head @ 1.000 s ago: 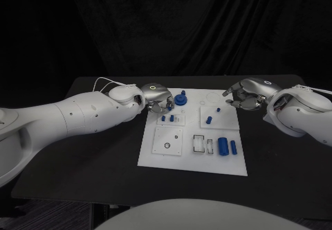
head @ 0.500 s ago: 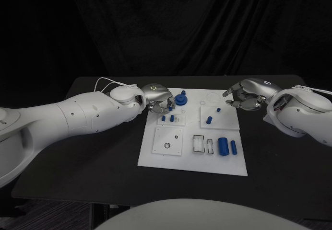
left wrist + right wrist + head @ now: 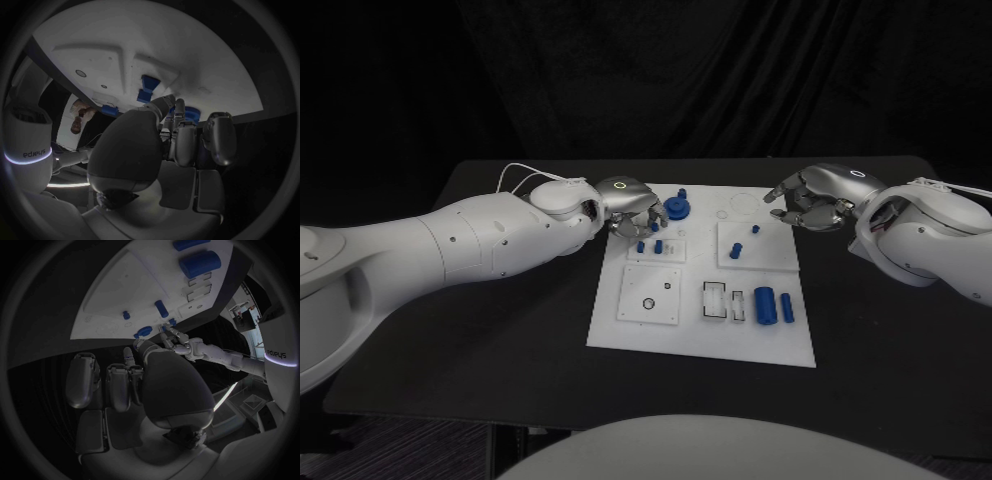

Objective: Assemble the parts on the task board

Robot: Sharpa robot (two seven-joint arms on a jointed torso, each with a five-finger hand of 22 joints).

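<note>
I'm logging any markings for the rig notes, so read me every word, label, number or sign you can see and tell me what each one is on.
"sharpa", upside down, in grey letters on the white robot body above a glowing band, left wrist view.
"sharpa" again, upside down, on the white robot body, right wrist view; the letters are small, so the reading is uncertain.
The task board and the blue parts show no readable text.

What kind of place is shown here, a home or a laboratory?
Probably a robot test lab: a black table against a black curtain, with a white task board holding small blue parts, worked on by two robot hands.
</note>
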